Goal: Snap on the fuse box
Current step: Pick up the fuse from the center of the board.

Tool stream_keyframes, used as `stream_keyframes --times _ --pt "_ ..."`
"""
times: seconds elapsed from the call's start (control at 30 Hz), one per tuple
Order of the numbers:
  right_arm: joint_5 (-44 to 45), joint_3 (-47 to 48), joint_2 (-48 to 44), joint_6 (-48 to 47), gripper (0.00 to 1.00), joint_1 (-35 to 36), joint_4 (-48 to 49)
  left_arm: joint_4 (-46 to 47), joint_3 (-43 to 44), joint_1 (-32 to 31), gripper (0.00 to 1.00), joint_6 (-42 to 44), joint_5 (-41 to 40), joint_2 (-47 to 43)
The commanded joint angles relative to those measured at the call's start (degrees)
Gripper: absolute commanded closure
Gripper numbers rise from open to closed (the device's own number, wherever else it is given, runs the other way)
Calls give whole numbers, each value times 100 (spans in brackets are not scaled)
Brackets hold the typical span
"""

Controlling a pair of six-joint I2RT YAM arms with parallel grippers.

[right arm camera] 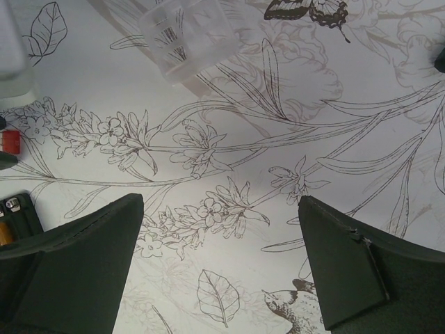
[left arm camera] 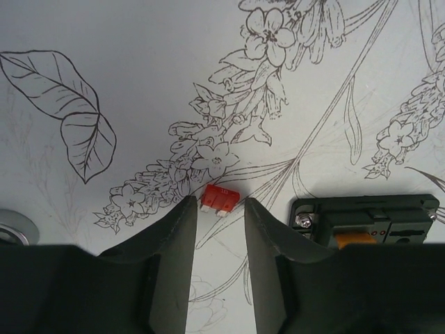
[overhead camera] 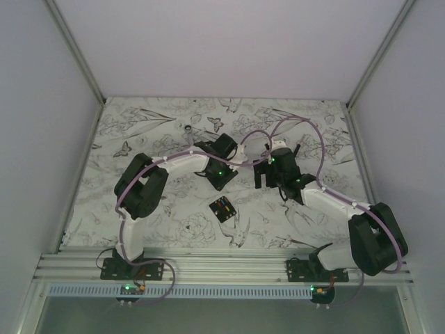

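On the table [overhead camera: 139, 129], the fuse box [overhead camera: 222, 208] lies just beside the left gripper [left arm camera: 219, 209], on its right-finger side. That gripper is half open and empty, with a loose red fuse [left arm camera: 218, 199] at its tips. The right gripper [right arm camera: 221, 205] gapes wide, also empty.

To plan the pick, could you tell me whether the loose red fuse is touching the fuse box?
Apart. The left wrist view shows bare tablecloth between the red fuse and the fuse box.
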Motion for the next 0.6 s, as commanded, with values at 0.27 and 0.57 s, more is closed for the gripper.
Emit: stream_keyframes --times 0.27,0.57 --pt "-205 -1 -202 -95 0 10 314 -334 292 -66 71 -129 -661 414" --pt "-263 -1 -251 -87 0 10 314 -414 282 -65 70 -548 -763 410"
